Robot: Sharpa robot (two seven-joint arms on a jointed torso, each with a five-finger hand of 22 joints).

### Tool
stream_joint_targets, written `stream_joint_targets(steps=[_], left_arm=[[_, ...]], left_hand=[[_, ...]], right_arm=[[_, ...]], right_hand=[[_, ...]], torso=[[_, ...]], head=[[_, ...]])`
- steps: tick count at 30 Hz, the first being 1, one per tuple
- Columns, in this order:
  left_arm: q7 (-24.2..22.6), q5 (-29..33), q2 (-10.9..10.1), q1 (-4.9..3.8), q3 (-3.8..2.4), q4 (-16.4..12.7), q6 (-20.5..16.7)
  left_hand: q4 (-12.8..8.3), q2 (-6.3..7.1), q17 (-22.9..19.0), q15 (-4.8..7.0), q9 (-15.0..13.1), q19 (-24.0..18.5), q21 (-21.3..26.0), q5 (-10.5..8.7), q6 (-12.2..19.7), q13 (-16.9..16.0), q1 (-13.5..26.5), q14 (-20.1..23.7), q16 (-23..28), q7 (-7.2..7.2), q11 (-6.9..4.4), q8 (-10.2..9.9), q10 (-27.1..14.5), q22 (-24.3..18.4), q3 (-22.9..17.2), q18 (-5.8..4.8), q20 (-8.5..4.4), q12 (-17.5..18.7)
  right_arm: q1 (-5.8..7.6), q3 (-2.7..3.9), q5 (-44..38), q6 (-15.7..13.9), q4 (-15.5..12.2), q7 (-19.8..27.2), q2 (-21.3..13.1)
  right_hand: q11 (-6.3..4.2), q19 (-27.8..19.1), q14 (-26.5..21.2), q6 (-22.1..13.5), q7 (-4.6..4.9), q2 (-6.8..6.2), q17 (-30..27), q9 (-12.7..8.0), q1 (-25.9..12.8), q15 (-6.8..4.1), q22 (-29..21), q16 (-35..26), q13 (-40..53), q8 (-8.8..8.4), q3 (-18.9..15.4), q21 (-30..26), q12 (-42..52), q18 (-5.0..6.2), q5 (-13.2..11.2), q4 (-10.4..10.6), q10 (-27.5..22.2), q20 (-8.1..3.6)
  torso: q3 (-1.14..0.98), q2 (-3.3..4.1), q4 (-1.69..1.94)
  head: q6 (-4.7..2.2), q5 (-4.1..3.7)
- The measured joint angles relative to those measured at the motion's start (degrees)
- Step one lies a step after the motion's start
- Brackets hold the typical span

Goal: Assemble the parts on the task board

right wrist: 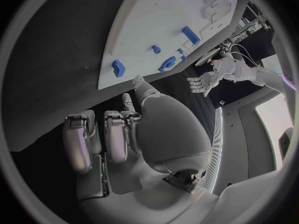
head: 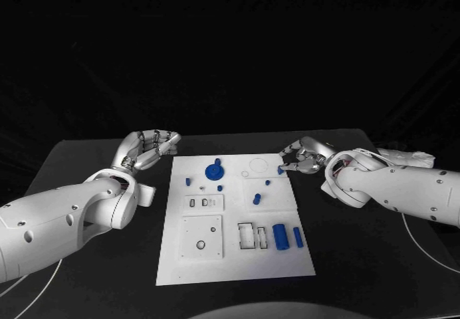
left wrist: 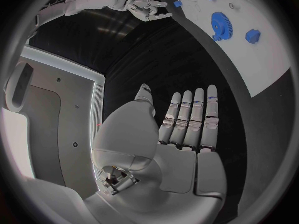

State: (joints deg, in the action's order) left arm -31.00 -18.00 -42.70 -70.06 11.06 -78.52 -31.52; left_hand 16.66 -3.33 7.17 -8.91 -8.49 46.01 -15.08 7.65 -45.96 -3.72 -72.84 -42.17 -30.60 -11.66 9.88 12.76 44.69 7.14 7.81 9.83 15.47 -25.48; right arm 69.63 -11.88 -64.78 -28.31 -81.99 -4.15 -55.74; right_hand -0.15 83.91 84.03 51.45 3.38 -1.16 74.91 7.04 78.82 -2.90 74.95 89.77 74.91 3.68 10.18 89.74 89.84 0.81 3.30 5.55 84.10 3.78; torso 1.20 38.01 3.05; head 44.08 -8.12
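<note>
head view: small blue part (head: 281,170) beside right hand (head: 301,159) fingers (head: 288,165)

**Black table against a dark backdrop**

A flat, matte black table (head: 96,266) spreads across the lower part of the head view. Beyond the table's far edge hangs a black fabric backdrop (head: 230,66), with faint vertical folds, closing off everything behind. Light falls evenly on the table from above, while the backdrop behind the table stays in deep shadow.
</note>
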Motion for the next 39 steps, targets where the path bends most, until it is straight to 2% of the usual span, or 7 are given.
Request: stream_joint_targets(steps=[2,19,24,26,29,39], left_arm=[[-0.01,0.00,-0.06,0.00,0.00,0.00,0.00],[-0.03,0.00,-0.42,0.02,0.00,-0.08,-0.01],[-0.03,0.00,-0.61,0.02,0.00,-0.15,-0.02],[-0.03,0.00,-0.69,0.02,0.00,-0.17,-0.02],[-0.03,0.00,-0.79,0.02,0.00,-0.21,-0.03],[-0.03,0.00,-0.84,0.02,0.00,-0.28,-0.03]], left_hand=[[0.00,-0.06,0.06,0.00,-0.05,0.00,0.00,0.00,0.00,0.00,-0.06,0.00,0.00,0.00,0.00,0.00,0.00,0.00,0.00,0.00,0.00,0.00],[0.00,-0.06,0.06,0.00,-0.04,0.00,0.00,0.00,0.00,0.00,-0.06,0.00,0.00,0.00,0.02,0.00,-0.02,0.01,0.00,0.00,0.00,0.00],[0.00,-0.06,0.05,0.00,-0.03,0.00,0.00,0.00,0.00,0.00,-0.06,0.00,0.00,0.00,0.02,0.00,-0.02,0.01,0.00,0.00,0.00,0.00],[0.00,-0.06,0.05,0.00,-0.03,0.00,0.00,0.00,0.00,0.00,-0.06,0.00,0.00,0.00,0.02,0.00,-0.02,0.01,0.00,-0.01,0.00,0.00],[0.00,-0.06,0.05,0.00,-0.03,0.00,0.00,0.00,0.00,0.00,-0.06,0.00,0.00,0.00,0.02,0.00,-0.02,0.01,0.00,0.00,0.00,0.00],[0.00,-0.06,0.05,0.00,-0.02,0.00,0.00,0.00,0.00,0.00,-0.06,0.00,0.00,0.00,0.03,0.00,-0.03,0.02,0.00,0.00,0.00,0.00]], right_arm=[[-0.25,0.00,-0.20,0.38,0.70,0.00,0.30],[-1.01,0.03,-0.80,2.65,3.87,-0.18,2.27],[-1.27,0.03,-0.86,3.22,4.26,-0.47,2.72],[-1.36,0.02,-0.89,3.46,4.39,-0.61,2.91],[-1.43,0.02,-0.98,3.71,4.52,-0.81,3.17],[-1.50,0.02,-1.44,4.35,4.71,-1.75,3.62]], right_hand=[[-0.20,0.13,-0.02,-0.32,-0.29,0.00,0.00,-0.25,0.00,-0.02,0.00,0.00,0.00,0.00,-0.29,0.00,0.00,0.00,0.00,-0.02,-0.20,-0.13],[-0.41,-0.01,0.00,-0.41,-0.18,0.31,0.04,-0.33,0.31,-0.40,-0.01,0.00,0.02,0.00,-0.30,0.00,0.00,0.01,0.00,-0.01,0.00,-0.40],[-0.61,0.20,-0.03,0.01,-0.59,0.41,0.04,-0.33,0.86,-0.43,-0.02,0.00,0.09,0.29,-0.46,0.00,0.01,0.00,0.00,0.15,-0.20,-0.61],[-0.61,0.21,-0.20,0.45,-0.40,0.62,0.04,-0.33,1.07,-0.60,-0.02,0.00,0.16,0.29,-0.46,0.00,0.02,0.00,0.00,0.15,-0.20,-0.61],[-0.61,0.19,0.00,0.70,-0.60,0.69,0.04,-0.33,1.14,-0.81,-0.02,0.00,0.18,0.51,-0.46,0.00,0.16,0.00,0.00,0.15,-0.21,-0.63],[-0.60,0.00,0.00,1.27,-0.39,1.15,0.03,-0.37,1.60,-0.81,-0.03,0.00,0.15,0.51,-0.46,0.00,0.38,0.01,0.00,0.15,-0.21,-0.81]], torso=[[0.00,0.00,0.00],[0.03,0.02,0.05],[0.03,0.02,0.03],[0.03,0.02,0.02],[0.03,0.02,-0.01],[0.03,-0.01,-0.03]], head=[[-0.03,-0.03],[0.15,-0.29],[0.16,-0.10],[0.21,0.03],[0.43,0.17],[0.59,0.19]])
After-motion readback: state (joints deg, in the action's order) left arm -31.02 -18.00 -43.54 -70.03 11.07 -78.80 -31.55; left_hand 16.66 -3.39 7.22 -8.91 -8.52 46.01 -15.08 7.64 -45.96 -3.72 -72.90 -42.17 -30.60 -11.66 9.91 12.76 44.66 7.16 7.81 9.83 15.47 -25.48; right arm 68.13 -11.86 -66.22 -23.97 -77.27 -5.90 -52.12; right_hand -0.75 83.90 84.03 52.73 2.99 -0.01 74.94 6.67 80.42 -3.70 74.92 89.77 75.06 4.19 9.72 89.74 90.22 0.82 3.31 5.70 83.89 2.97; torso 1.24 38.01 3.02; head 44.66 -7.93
